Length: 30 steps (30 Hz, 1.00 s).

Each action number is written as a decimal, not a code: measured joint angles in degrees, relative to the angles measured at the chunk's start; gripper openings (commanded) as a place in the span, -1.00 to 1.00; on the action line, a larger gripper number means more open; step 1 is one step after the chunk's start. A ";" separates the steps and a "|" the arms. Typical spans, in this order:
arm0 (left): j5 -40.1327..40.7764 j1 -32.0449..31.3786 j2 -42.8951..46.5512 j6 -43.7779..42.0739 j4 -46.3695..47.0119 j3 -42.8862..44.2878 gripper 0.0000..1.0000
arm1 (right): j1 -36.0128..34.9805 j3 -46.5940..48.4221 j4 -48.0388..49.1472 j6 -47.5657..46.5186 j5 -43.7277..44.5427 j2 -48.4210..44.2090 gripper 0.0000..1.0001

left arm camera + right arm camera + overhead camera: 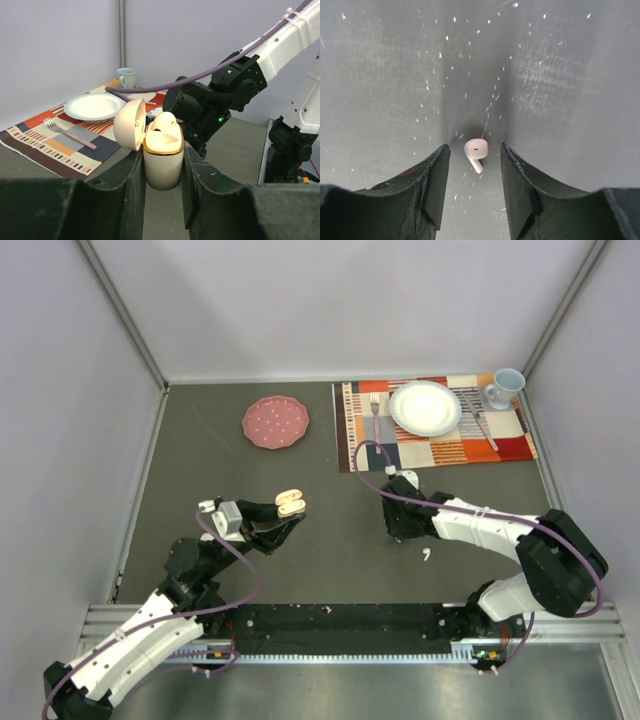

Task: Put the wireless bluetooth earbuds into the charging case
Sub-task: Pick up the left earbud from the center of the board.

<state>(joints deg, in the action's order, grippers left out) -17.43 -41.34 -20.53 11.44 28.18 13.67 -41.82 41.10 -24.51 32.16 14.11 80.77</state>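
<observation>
My left gripper (288, 510) (163, 159) is shut on a cream charging case (162, 167) (291, 502) with a gold rim and holds it upright above the table. The case's lid (128, 124) hangs open to the left. The case is empty. My right gripper (401, 522) (473, 172) is open and points down, low over the table. A white earbud (476, 151) lies on the table between its fingertips and touches neither. A second earbud (426, 554) lies on the table near the right arm.
A pink plate (275, 423) lies at the back centre. A patterned placemat (440, 450) at the back right carries a white plate (425, 407), a fork (375, 412), another utensil (481, 421) and a pale blue mug (505, 388). Walls enclose the table.
</observation>
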 measured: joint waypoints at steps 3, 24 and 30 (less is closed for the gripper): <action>0.00 0.00 -0.02 0.00 0.02 0.00 -1.00 | 0.00 -0.39 -0.04 -0.04 -0.04 0.20 -0.11; 0.37 0.00 -0.98 0.48 0.07 -0.31 -1.00 | 0.00 -0.57 1.01 -1.16 0.44 0.83 -0.35; 0.37 0.00 -0.98 0.68 0.07 -0.31 -1.00 | 0.02 -0.57 1.14 -1.09 0.44 0.85 -0.40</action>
<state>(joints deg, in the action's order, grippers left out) -17.06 -41.34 -21.52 12.12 28.25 13.37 -41.80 40.53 -23.38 31.07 14.55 81.62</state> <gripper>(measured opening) 0.338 0.317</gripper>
